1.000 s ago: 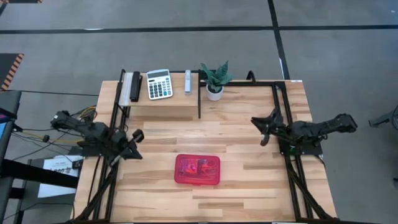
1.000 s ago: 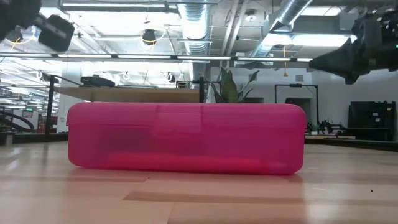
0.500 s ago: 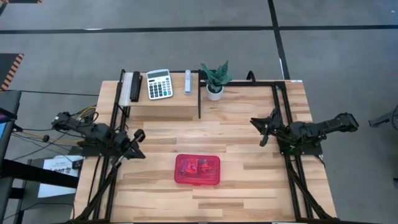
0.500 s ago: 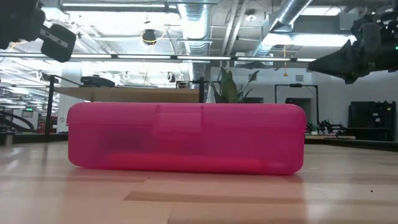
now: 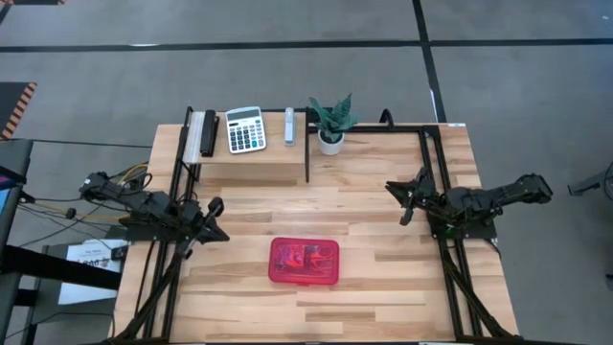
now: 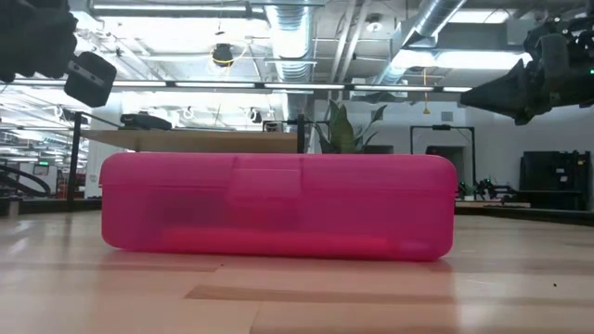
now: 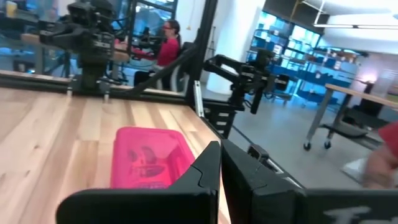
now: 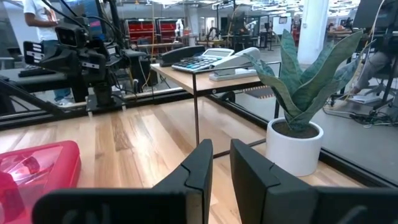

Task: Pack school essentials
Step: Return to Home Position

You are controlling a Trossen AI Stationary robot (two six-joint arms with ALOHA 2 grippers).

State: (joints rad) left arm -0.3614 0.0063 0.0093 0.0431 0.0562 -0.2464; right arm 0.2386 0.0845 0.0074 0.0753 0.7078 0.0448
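High view puts the closed pink supply box at lower centre, clear of the left gripper, fingers together, and the right gripper, narrowly apart; a half-latched lid might pop open.

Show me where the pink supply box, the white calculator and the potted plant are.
pink supply box (image 5: 304, 261): high view, middle of its closed lid.
white calculator (image 5: 246, 134): high view, on its keypad.
potted plant (image 5: 330, 144): high view, on its white pot.
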